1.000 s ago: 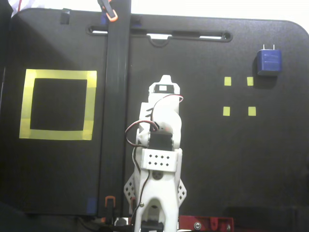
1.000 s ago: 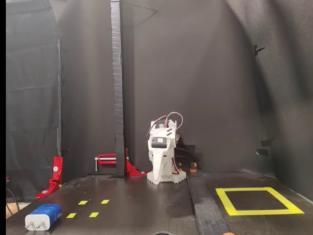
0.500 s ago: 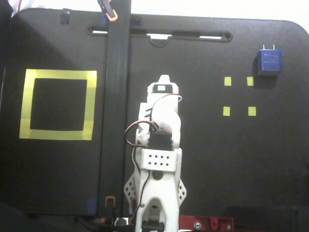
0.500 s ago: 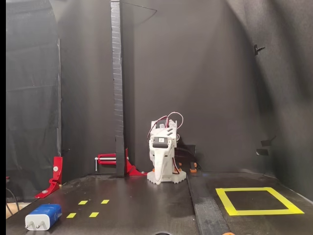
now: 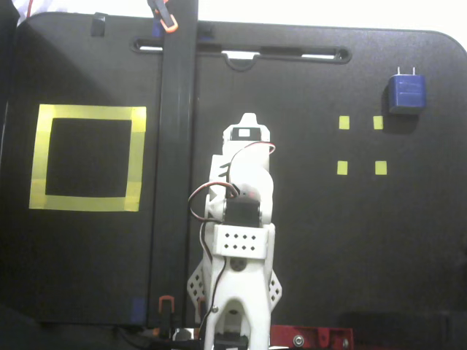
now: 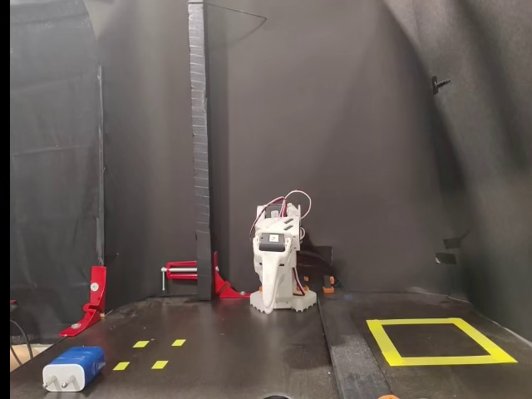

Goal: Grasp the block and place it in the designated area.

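Block (image 5: 406, 93) near table's far right corner, beside four small yellow squares (image 5: 360, 144); taped square (image 5: 88, 157) far left, open. Arm (image 5: 241, 240) folded between; claw (image 6: 268, 298) fingers together.

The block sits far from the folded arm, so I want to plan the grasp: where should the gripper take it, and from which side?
Probably from above, closing on the block's two plain blue sides. It lies flat on the table, prongs pointing at the far edge in the top-down fixed view, so avoid that edge. Nothing crowds it; the small yellow squares lie apart.
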You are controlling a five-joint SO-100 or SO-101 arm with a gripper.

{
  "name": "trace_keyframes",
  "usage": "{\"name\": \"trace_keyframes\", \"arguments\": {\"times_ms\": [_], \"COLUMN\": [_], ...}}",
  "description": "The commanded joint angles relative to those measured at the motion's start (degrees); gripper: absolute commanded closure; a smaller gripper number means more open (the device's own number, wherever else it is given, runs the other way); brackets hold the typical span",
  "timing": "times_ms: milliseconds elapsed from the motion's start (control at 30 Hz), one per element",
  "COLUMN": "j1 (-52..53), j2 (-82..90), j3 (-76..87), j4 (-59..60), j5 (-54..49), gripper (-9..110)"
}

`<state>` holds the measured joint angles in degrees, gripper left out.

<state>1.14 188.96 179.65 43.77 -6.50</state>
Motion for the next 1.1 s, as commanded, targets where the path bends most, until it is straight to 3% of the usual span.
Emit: {"name": "trace_keyframes", "arguments": {"times_ms": [0,833,1067], "j1": [0.35,0.44,0.53], "j2": [0.35,0.35,0.35], "j3": [0.26,0.26,0.26], "j4": [-0.26,-40.43,-41.84], "j5": [-0.26,-0.35,-0.44], "gripper": [101,101,101]}}
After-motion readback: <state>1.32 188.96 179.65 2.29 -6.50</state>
